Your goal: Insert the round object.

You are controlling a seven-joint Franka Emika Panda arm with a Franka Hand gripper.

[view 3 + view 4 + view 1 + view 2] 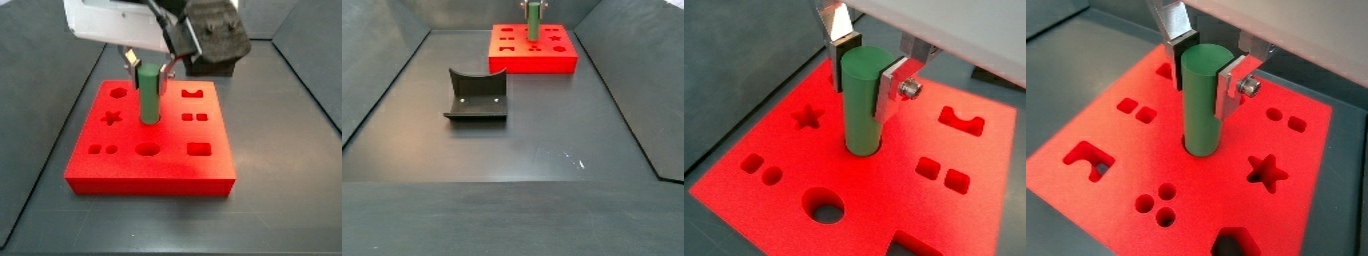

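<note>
The round object, a long green cylinder (862,100), stands upright with its lower end in a hole at the middle of the red block (778,140). My gripper (869,70) is shut on its upper end, a silver finger pressed on each side. Both wrist views show this: peg (1204,100), gripper (1207,68), block (1120,150). In a side view the peg (150,95) rises from the block (160,165) under the gripper (144,62). In a side view from afar, the peg (532,20) and block (536,62) sit at the far end of the floor.
The block has other shaped holes, among them a star (808,117) and a large round one (826,207). A dark grey U-shaped holder (476,97) stands on the dark floor, well apart from the block. Sloping dark walls (382,90) enclose the floor.
</note>
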